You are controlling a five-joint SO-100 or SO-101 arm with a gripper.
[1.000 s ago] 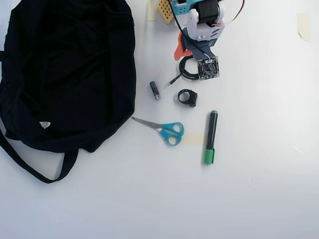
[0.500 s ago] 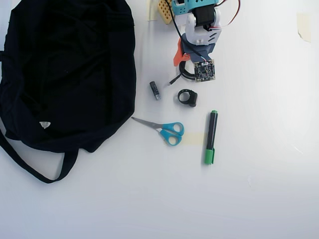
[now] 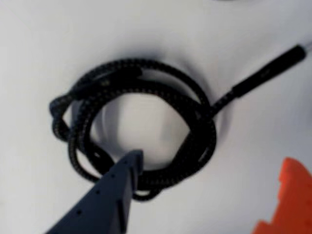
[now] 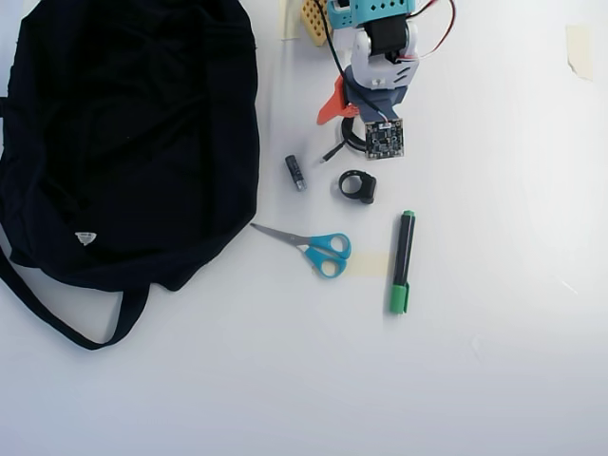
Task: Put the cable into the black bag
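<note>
The black braided cable (image 3: 146, 97) lies coiled on the white table, its plug end (image 3: 273, 68) sticking out to the upper right in the wrist view. My gripper (image 3: 212, 160) is open just above it. The blue finger (image 3: 127, 168) has its tip over the near side of the coil, and the orange finger (image 3: 292, 195) stands apart at the right, outside the coil. In the overhead view the arm covers most of the cable (image 4: 332, 152), and my gripper (image 4: 353, 128) is at the top centre. The black bag (image 4: 123, 142) lies flat at the left.
Below the gripper in the overhead view lie a small black stick (image 4: 295, 172), a black ring-shaped thing (image 4: 357, 186), blue-handled scissors (image 4: 318, 249) and a green marker (image 4: 402, 261). The bag's strap (image 4: 57, 318) trails toward the lower left.
</note>
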